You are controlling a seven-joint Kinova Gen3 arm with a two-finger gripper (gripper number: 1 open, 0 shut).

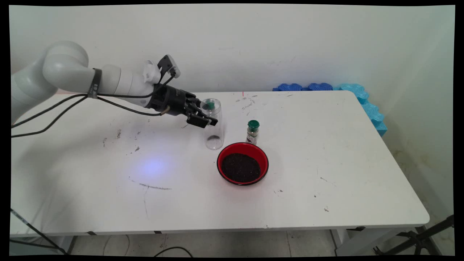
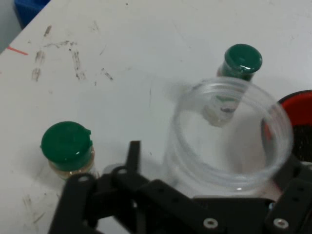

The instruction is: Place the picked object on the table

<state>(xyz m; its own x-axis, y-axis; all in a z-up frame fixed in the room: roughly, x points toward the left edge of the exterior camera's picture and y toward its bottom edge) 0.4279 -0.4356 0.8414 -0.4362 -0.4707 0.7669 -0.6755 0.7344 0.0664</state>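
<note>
The clear plastic jar stands upright and lidless on the desk, and the claw sits right at its upper wall. It's open, not clenched on it. My guess: the jar looks light, thin-walled and slick, so squeeze gently around the body below the rim. Just past the jar is a green-capped spice bottle, with a red bowl of dark grounds beside it. Another green-capped bottle stands off to the claw's other side.
</note>
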